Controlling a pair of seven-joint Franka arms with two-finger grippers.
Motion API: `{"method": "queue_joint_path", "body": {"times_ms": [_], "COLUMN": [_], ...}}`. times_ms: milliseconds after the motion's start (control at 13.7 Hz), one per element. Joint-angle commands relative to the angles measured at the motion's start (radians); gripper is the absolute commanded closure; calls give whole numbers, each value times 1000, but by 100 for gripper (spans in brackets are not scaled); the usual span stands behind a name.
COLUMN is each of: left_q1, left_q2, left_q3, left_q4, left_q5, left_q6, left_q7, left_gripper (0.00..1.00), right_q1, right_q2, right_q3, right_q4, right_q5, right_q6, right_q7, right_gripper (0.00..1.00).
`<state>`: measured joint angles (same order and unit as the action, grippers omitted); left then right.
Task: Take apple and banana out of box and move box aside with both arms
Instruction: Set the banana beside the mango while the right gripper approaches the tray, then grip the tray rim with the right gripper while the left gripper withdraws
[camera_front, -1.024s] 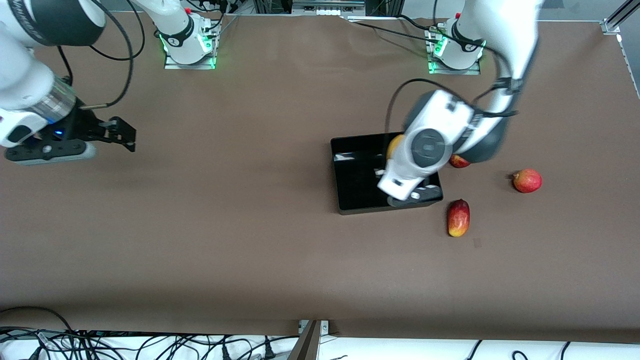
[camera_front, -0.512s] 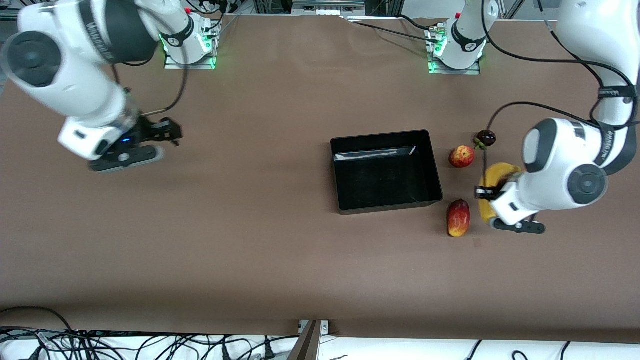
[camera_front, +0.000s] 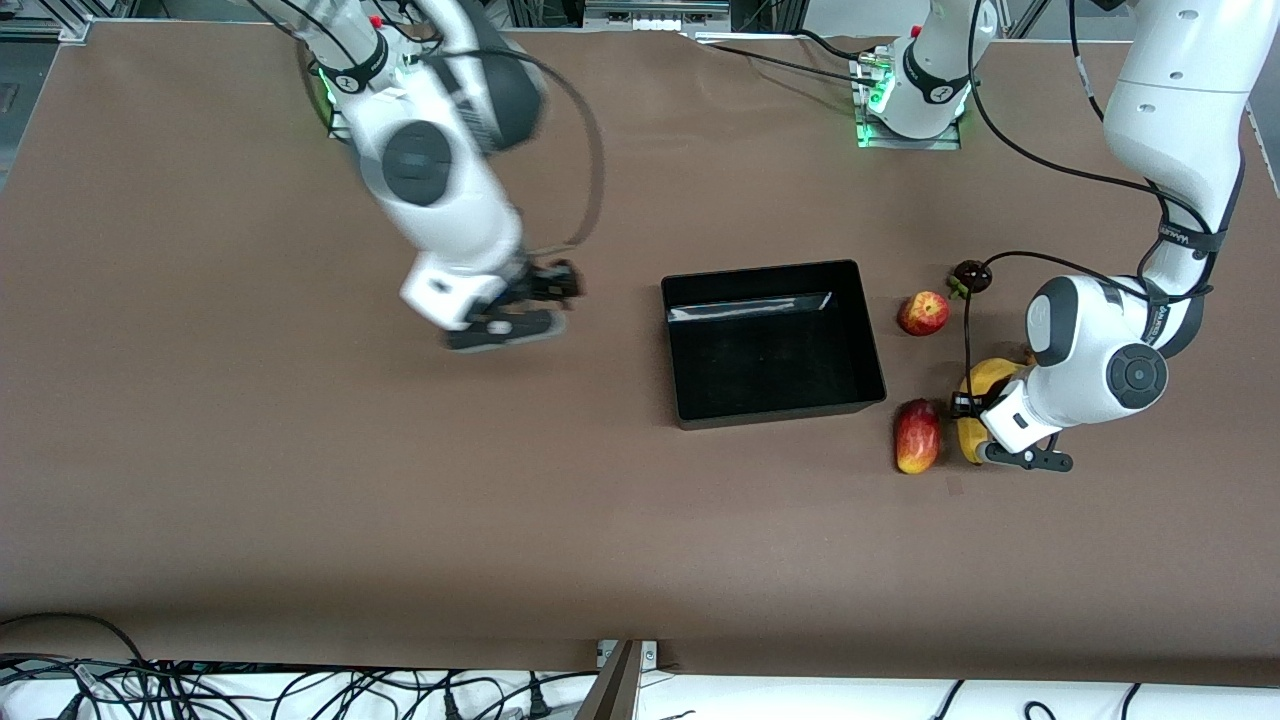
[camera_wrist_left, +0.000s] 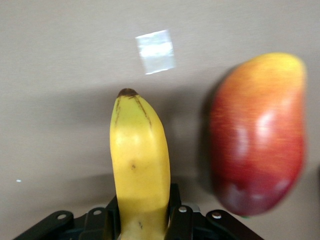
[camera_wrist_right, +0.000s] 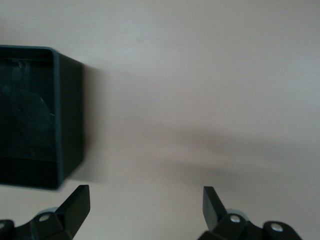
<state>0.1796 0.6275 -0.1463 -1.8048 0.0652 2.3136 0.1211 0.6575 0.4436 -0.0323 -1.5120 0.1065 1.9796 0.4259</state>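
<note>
A: Brown matting covers the whole table (camera_front: 300, 500); cables are seen along the bottom edge of the frame and the two arm bases along the top. What is recorded for the box?

B: Black box (camera_front: 772, 342) is noted just right of the frame's centre, resting flat on the table, with nothing seen inside it. One corner of it is also caught in the right wrist view (camera_wrist_right: 35, 120).

A: And the fruits?

B: Apple (camera_front: 923, 313) is logged on the table beside the box, toward the left arm's end, apart from the wall. Banana (camera_front: 975, 410) is found at centre right of the frame, lower than the apple, gripped around its middle. Mango (camera_front: 917, 436) lies just beside the banana, between it and the box's lower corner. A small dark mangosteen (camera_front: 971, 275) is seen above the apple in the frame.

A: Claw states?

B: Left gripper (camera_front: 985, 440) is clamped on the banana; in the left wrist view the fingers (camera_wrist_left: 175, 210) are pressed against both sides of the banana (camera_wrist_left: 140, 165), with the mango (camera_wrist_left: 257, 135) next to it. Right gripper (camera_front: 545, 290) is held over bare table at upper centre left of the frame, short of the box, its fingers (camera_wrist_right: 75, 205) spread wide with nothing between them.
</note>
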Motion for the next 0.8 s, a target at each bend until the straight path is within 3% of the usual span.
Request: {"method": "queue_joint_path", "body": {"times_ms": [0, 293, 585, 659, 732], "left_q1": [-2, -14, -26, -26, -26], "left_q2": [-15, -104, -267, -306, -342], "left_q3": [17, 14, -1, -1, -1], "left_q4": [-4, 5, 64, 106, 149], "left_q5": [34, 34, 15, -2, -13], "left_q6": [4, -42, -332, -438, -545], "left_q7": [9, 3, -3, -5, -5], "left_gripper": [0, 0, 0, 0, 0], "right_q1": [80, 197, 221, 224, 225], "right_q2": [130, 242, 311, 326, 340], "right_q3": [-14, -21, -23, -24, -24], "right_q4": [116, 118, 119, 119, 119], "right_q5": [6, -77, -102, -105, -123], "right_q6": [48, 203, 300, 315, 330], "right_q7": [126, 244, 294, 292, 294], "right_gripper": [0, 0, 2, 8, 23]}}
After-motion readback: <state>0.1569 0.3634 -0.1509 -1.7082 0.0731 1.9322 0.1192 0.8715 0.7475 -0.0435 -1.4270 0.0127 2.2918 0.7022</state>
